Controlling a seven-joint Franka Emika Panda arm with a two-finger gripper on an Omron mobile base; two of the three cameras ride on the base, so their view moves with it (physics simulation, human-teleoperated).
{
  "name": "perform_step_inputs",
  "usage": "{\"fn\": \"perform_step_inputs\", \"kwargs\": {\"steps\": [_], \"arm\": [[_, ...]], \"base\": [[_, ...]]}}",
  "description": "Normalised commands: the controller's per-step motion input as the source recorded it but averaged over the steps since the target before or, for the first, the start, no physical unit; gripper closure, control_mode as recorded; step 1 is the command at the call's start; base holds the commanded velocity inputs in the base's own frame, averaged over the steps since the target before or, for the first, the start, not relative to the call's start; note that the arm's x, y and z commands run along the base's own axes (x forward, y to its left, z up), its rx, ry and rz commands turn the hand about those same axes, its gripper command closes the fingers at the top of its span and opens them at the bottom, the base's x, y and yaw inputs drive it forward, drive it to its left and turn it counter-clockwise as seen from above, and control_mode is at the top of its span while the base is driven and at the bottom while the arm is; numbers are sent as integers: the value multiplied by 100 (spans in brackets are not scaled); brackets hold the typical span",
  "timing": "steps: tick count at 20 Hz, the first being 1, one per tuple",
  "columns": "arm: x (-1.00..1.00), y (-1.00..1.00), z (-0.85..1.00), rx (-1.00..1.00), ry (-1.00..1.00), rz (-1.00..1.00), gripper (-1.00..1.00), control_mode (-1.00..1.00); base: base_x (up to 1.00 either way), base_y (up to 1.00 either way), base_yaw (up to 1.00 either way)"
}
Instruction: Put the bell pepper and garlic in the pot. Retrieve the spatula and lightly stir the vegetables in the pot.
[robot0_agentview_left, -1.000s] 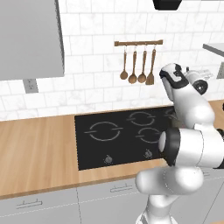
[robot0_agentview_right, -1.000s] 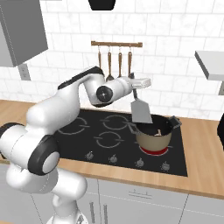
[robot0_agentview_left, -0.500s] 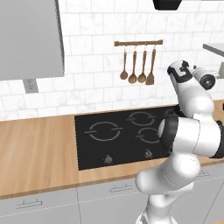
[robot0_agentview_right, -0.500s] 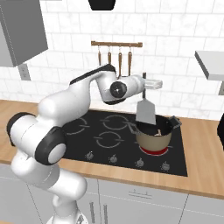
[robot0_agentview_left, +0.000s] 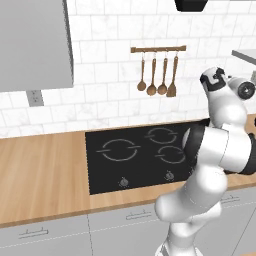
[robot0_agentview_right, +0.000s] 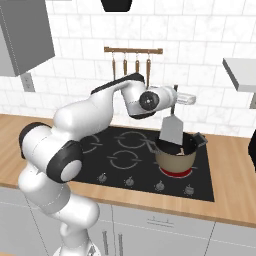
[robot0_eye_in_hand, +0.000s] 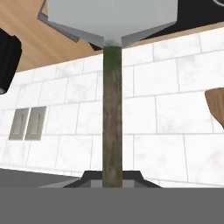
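Observation:
My gripper (robot0_agentview_right: 175, 98) is shut on the thin dark handle of the spatula (robot0_agentview_right: 172, 129), which hangs with its light-grey blade down, just over the rim of the tan pot (robot0_agentview_right: 175, 159). In the hand view the spatula handle (robot0_eye_in_hand: 112, 109) runs up from between my fingertips (robot0_eye_in_hand: 94, 177) to the blade at the top. The pot stands on the hob's front right burner. The blade covers much of the pot's dark inside. A pale bit shows by the near rim; I cannot tell whether it is the garlic. The bell pepper is hidden.
The burner (robot0_agentview_right: 175, 173) under the pot glows red. A rail of wooden spoons (robot0_agentview_right: 132, 62) hangs on the tiled wall behind the hob (robot0_agentview_left: 140, 155). A grey shelf (robot0_agentview_right: 240, 72) juts out at the right. Wooden counter (robot0_agentview_left: 40, 175) lies left of the hob.
The arm has swung right, carrying the spatula from over the pot's left rim a little further over the pot, with the blade slightly lower. The grip has not changed.

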Motion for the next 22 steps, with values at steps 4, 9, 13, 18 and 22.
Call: {"fn": "perform_step_inputs", "kwargs": {"steps": [4,9,13,18,22], "arm": [[0,-7,-57,0,0,0,100,-100],[0,0,-55,0,0,0,100,-100],[1,-1,-36,2,0,0,100,-100],[9,-15,-18,6,0,0,100,-100],[34,-32,-1,10,-1,0,100,-100]], "base": [[0,0,0],[0,0,0],[0,0,0],[0,0,0],[0,0,0]]}}
